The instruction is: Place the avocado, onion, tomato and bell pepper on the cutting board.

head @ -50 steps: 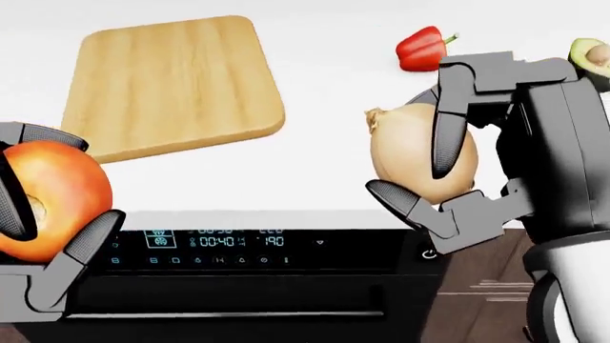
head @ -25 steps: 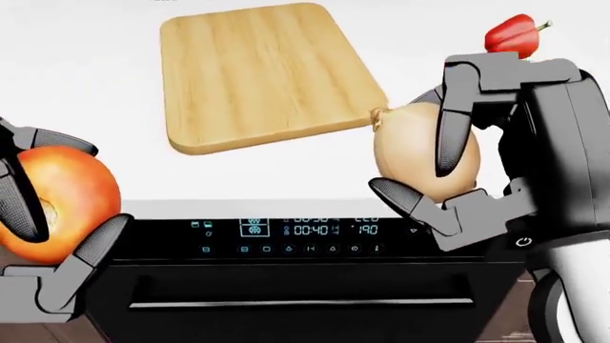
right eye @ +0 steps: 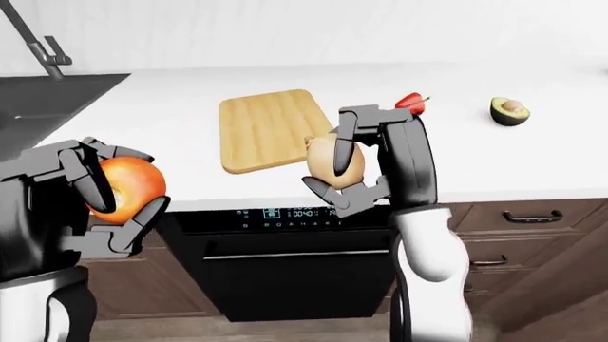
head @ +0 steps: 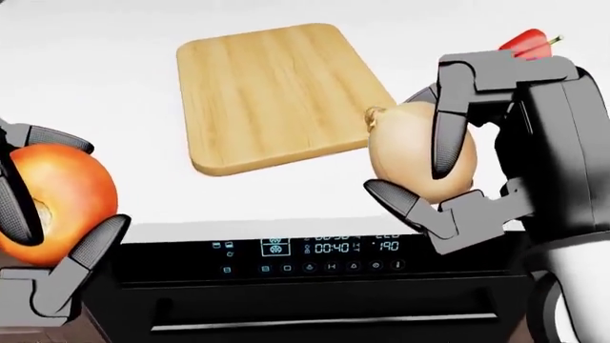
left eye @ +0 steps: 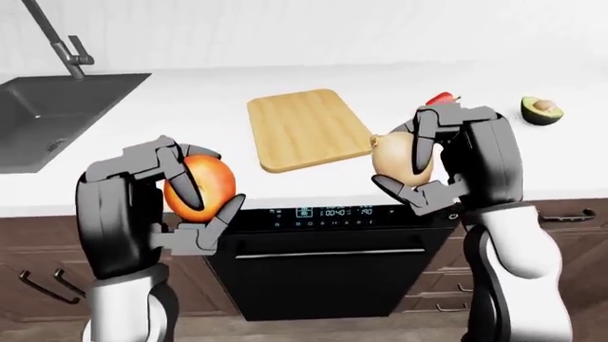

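L hand (left eye: 190,196) grips tomato (left eye: 204,187); R hand (left eye: 433,160) grips onion (left eye: 399,157) (board (left eye: 308,128) bare).

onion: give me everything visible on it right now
The onion is whole, pale tan, smooth-skinned and roughly egg-shaped, with a small stem nub at its upper left in the head view. It is off the counter, gripped in the right hand: one dark finger runs down its right face and another cups it from below. In that view it sits just right of the cutting board, its nub overlapping the board's right edge.
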### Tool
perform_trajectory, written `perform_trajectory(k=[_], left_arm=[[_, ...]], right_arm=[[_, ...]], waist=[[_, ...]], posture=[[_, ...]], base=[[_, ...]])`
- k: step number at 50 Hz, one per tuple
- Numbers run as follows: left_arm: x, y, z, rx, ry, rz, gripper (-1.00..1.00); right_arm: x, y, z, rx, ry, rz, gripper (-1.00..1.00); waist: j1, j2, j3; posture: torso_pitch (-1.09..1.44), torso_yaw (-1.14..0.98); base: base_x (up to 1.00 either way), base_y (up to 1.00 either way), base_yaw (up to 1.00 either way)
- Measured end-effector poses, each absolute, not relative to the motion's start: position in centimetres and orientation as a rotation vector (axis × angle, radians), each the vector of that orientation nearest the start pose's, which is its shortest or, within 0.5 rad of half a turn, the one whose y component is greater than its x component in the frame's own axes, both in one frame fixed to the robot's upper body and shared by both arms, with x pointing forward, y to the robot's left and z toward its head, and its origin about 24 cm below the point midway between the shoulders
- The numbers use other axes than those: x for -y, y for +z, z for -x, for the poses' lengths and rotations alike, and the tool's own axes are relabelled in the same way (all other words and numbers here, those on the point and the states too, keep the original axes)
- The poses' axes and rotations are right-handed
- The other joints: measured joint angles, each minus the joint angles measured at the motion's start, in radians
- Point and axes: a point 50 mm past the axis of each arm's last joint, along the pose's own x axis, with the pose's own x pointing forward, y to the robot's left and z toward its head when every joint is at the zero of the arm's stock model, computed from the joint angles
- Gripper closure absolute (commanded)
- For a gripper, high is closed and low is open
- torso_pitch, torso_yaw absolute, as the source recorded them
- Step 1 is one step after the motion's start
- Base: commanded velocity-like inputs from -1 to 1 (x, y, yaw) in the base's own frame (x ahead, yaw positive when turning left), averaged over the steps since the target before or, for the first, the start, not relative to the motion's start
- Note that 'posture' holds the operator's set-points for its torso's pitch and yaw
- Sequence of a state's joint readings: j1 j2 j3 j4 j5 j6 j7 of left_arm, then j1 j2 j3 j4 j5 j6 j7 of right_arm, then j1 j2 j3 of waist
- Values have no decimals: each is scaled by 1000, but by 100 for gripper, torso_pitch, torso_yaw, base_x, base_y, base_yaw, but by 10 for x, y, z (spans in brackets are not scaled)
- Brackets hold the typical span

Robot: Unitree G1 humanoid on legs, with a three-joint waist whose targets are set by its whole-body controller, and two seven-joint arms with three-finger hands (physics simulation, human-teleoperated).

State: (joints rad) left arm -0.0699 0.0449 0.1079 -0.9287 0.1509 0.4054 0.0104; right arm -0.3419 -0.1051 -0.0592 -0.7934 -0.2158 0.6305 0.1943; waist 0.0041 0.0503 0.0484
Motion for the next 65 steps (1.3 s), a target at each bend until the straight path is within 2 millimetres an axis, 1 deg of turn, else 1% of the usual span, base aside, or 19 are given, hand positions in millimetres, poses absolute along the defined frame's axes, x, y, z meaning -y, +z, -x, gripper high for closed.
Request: perform_trajectory(k=[5, 9, 12, 13, 16, 19, 23, 24, 25, 29, 33, 40, 45, 47, 52, 55, 57, 61, 65], left_arm=[[-174, 212, -197, 550, 196, -179, 100], [-173, 217, -194, 584, 191, -178, 100], [-173, 219, -193, 598, 191, -178, 100], [-171, 218, -194, 592, 182, -169, 100], [-169, 213, -198, 559, 160, -167, 100], [-170, 216, -196, 575, 170, -171, 100], [-168, 217, -195, 590, 161, -172, 100], [-169, 217, -195, 591, 163, -176, 100], [-170, 216, -195, 583, 170, -180, 100], [-174, 212, -197, 550, 196, -184, 100], [-172, 217, -194, 586, 189, -181, 100], [-168, 214, -197, 567, 156, -170, 100], [-170, 218, -194, 595, 169, -177, 100], [-171, 216, -194, 583, 177, -183, 100], [-173, 213, -196, 559, 188, -184, 100], [-170, 219, -191, 603, 178, -183, 100], [-168, 217, -193, 592, 160, -172, 100], [-168, 212, -196, 559, 150, -174, 100], [-168, 217, -193, 589, 161, -177, 100]], right_arm=[[148, 227, -240, 439, 77, 273, 96], [149, 234, -236, 480, 62, 276, 96], [149, 238, -235, 498, 61, 281, 96], [150, 237, -235, 493, 55, 286, 96], [153, 231, -239, 449, 39, 284, 96], [152, 234, -238, 463, 41, 286, 96], [152, 234, -238, 467, 47, 286, 97], [151, 233, -238, 465, 52, 283, 97], [149, 231, -239, 453, 64, 279, 97], [145, 229, -240, 441, 95, 278, 97], [147, 235, -237, 479, 75, 282, 97], [155, 231, -239, 444, 33, 287, 97], [151, 235, -236, 479, 48, 284, 96], [149, 232, -237, 465, 66, 279, 96], [148, 231, -238, 453, 81, 278, 96], [150, 237, -234, 487, 59, 282, 97], [153, 234, -235, 474, 46, 287, 97], [155, 230, -238, 441, 35, 286, 97], [153, 235, -235, 475, 41, 287, 96]], waist=[[4, -10, -1], [7, -53, -1], [6, -106, -13], [-3, -90, -7], [-9, -90, -3], [-9, -72, -2], [-16, -7, -3], [-13, -3, -4], [-4, -16, 0], [5, -24, -6], [4, -85, -8], [-7, -60, -12], [-12, -4, -5], [-5, -24, 0], [3, -33, -11], [12, -88, -10], [-4, -67, -6], [-5, -59, -11], [-7, 5, -3]], posture=[[0, 0], [0, 0], [0, 0], [0, 0], [0, 0], [0, 0], [0, 0], [0, 0], [0, 0], [0, 0], [0, 0], [0, 0], [0, 0], [0, 0], [0, 0], [0, 0], [0, 0], [0, 0], [0, 0]], base=[[16, 0, 0], [16, 0, 0], [16, 0, 0], [16, 0, 0], [13, 0, 0], [5, 0, 0], [5, 0, 0], [5, 0, 0], [5, 0, 0], [5, 0, 0], [6, 0, 0], [5, 0, 0], [5, 0, 0], [5, 0, 0], [5, 0, 0], [6, 0, 0], [5, 0, 0], [5, 0, 0], [6, 0, 0]])
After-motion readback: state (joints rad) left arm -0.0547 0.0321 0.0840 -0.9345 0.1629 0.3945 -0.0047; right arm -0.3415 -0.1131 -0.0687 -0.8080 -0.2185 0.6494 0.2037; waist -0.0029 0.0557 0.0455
